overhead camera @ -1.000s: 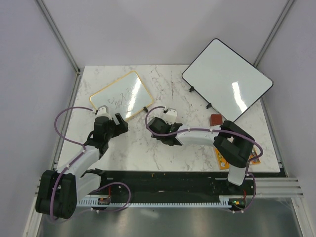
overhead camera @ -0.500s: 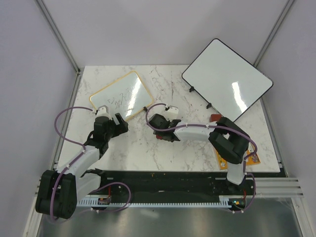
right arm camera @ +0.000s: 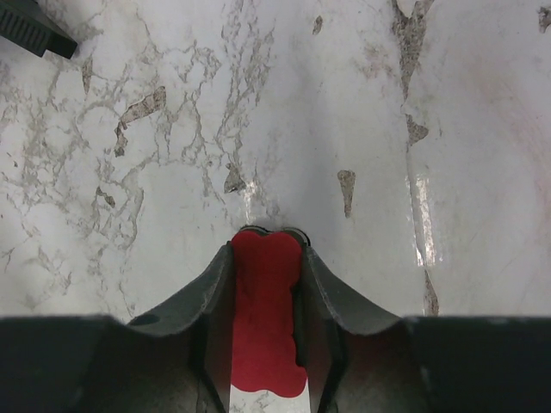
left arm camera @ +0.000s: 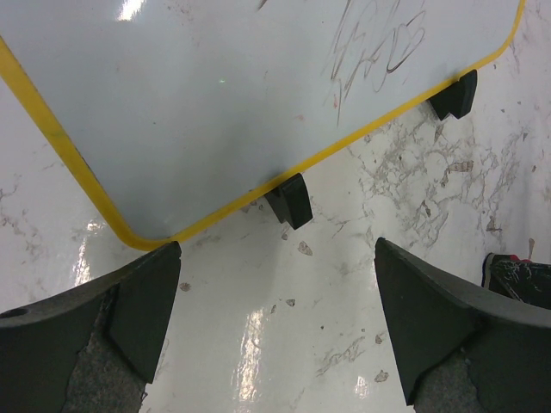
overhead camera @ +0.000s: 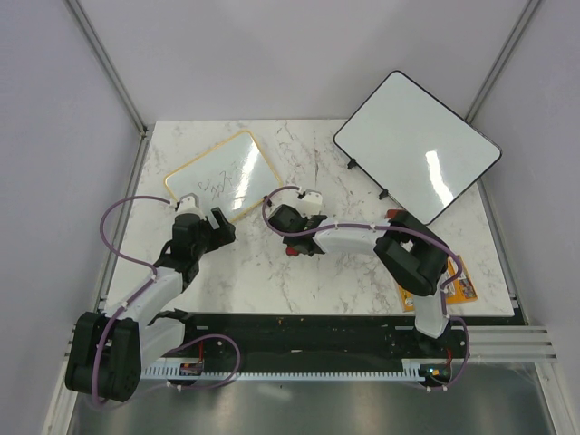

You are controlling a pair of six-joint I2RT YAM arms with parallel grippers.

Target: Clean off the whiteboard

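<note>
The whiteboard (left arm camera: 215, 95) lies just beyond the spread left fingers (left arm camera: 142, 310).

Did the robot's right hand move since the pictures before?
Yes. The right hand, gripping a red block, slid left in the top view, closer to the small yellow-framed whiteboard, which stayed put.

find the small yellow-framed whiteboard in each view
top external: whiteboard lies at the upper left of the table.
left wrist: whiteboard fills the upper part, its yellow edge running diagonally.
right wrist: not in it.
shared landmark: black clip on its edge, top and left wrist views.
</note>
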